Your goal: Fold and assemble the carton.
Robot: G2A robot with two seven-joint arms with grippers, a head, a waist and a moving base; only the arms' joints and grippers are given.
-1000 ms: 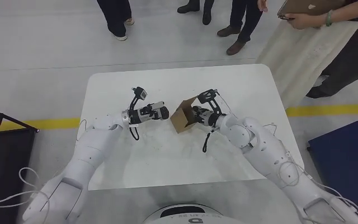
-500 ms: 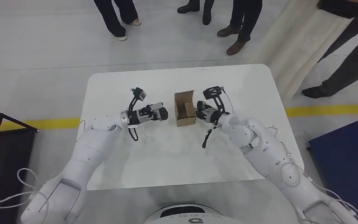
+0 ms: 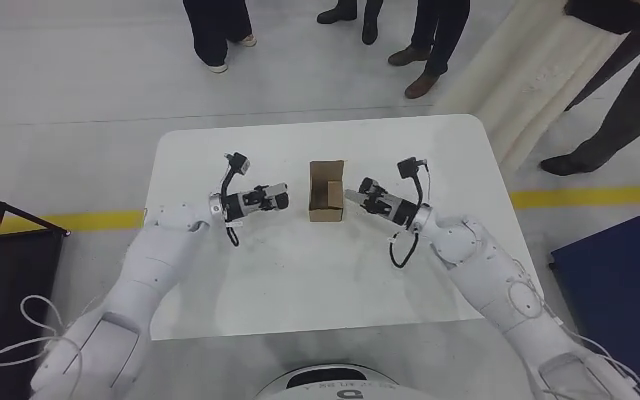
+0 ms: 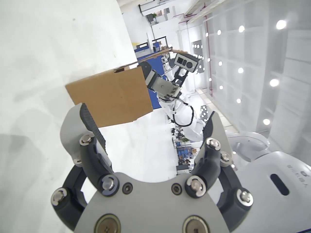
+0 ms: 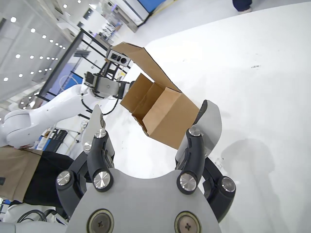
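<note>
Between left pincer (image 3: 277,195) and right pincer (image 3: 353,196) (both agape) sits the carton (image 3: 325,193)

Brown against white: a plain brown cardboard carton (image 3: 326,190) sits on a white table (image 3: 300,290) flecked with a few dark scuff marks (image 5: 255,67). The left gripper (image 4: 147,112) and right gripper (image 5: 151,106) share one scheme of silver-grey metal fingers, black linkages and bright steel screws. Black ribbed pads (image 4: 93,124) line the left one's fingers. The left arm (image 3: 165,250) and right arm (image 3: 480,260) are glossy white and trailed by a black cable (image 4: 192,115). The floor (image 3: 100,100) is pale grey, crossed by a yellow stripe (image 3: 90,219).
</note>
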